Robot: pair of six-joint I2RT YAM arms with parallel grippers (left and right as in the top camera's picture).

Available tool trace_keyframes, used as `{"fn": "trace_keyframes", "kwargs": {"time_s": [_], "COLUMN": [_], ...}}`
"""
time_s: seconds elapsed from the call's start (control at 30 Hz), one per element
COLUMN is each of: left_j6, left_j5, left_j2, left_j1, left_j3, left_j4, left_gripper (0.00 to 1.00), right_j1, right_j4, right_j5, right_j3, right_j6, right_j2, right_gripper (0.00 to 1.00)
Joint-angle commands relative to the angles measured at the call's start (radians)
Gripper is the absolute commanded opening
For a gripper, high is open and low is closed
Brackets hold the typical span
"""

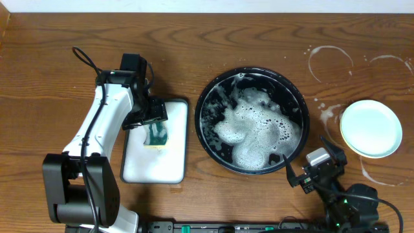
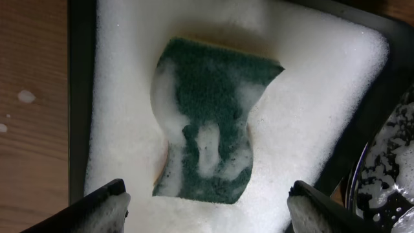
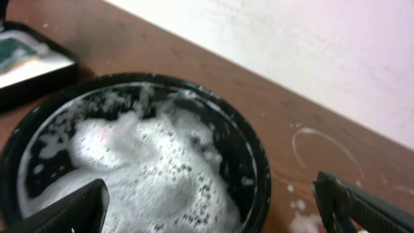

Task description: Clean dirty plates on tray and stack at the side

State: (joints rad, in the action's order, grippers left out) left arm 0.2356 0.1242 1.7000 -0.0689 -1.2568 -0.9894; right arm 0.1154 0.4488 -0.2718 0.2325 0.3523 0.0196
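The round black tray sits mid-table, filled with white foam. Any plate in it is hidden under the foam. One pale mint-white plate lies on the bare wooden tabletop at the right. No yellow plate shows. My left gripper is open and empty, its foamy fingers just above a green sponge. My right gripper is open and empty at the tray's near right rim. In the right wrist view its fingers straddle that rim and the foam.
The sponge lies on a black rectangular tray filled with white foam, left of the round black tray. Whitish ring stains and soap spots mark the wood at the right. The table's far edge meets a pale wall.
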Motion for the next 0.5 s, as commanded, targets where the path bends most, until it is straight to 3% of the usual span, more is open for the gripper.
{"fn": "trace_keyframes", "kwargs": {"time_s": [0.0,0.2,0.47], "left_j6": [-0.002,-0.002,-0.002], "left_j5": [-0.010,-0.010,-0.010], "left_j2": [0.006,0.006,0.006], "left_j1": [0.003,0.003,0.003], "left_j3": [0.003,0.003,0.003], "left_j4": [-0.003,-0.003,-0.003], "left_gripper": [0.81,0.81,0.81], "right_j1": [0.010,0.010,0.011], "right_j4": [-0.078,-0.409,-0.401], "right_j5": [0.004,-0.009,-0.009], "right_j3": [-0.061,-0.230,-0.227], "right_j6": [0.011,0.012,0.011], "right_j2": [-0.010,-0.015,-0.015], "right_gripper": [0.99,0.99,0.99]}}
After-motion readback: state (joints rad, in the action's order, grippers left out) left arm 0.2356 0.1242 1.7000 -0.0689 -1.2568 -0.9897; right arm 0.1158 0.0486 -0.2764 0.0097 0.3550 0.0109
